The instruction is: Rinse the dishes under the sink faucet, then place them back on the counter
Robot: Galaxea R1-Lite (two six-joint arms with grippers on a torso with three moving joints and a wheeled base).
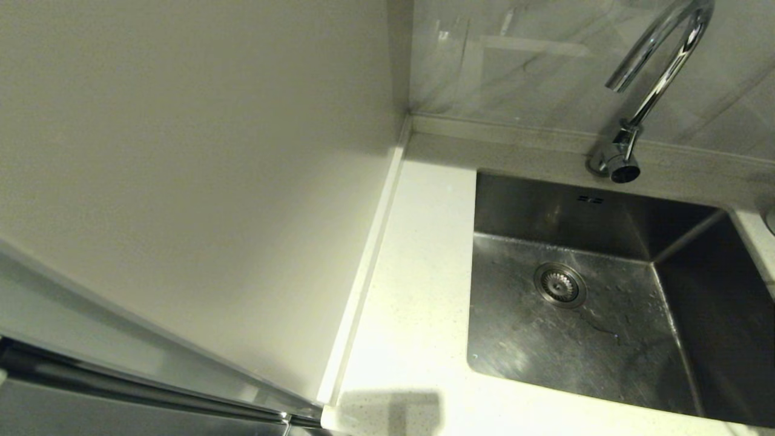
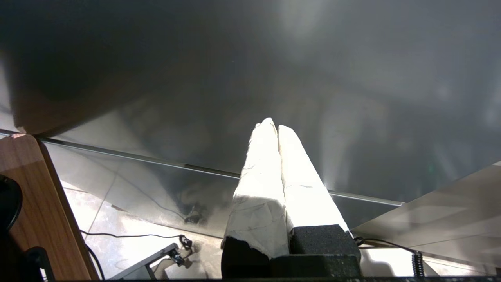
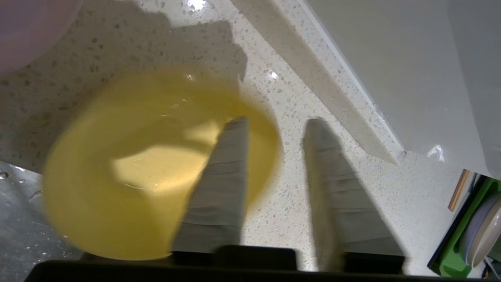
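The yellow bowl (image 3: pixel 148 164) shows only in the right wrist view, blurred, over the speckled counter (image 3: pixel 289 203) beside the wet steel sink edge (image 3: pixel 15 223). My right gripper (image 3: pixel 277 121) is open astride the bowl's rim, one finger inside and one outside. A pale pink bowl (image 3: pixel 23 27) peeks in at a corner; the blue one is out of view. In the head view the sink (image 1: pixel 605 339) lies bare, with the drain (image 1: pixel 560 284) and the chrome faucet (image 1: pixel 654 79) behind it. No arm shows there. My left gripper (image 2: pixel 274 125) is shut, parked low by a glossy cabinet front.
A white side panel (image 1: pixel 181 151) rises left of the counter (image 1: pixel 418 290) behind a raised strip (image 1: pixel 369 254). A green rack with plates (image 3: pixel 469 239) stands beyond the counter. Below the left arm are a wooden panel (image 2: pixel 35 196) and floor cables (image 2: pixel 129 235).
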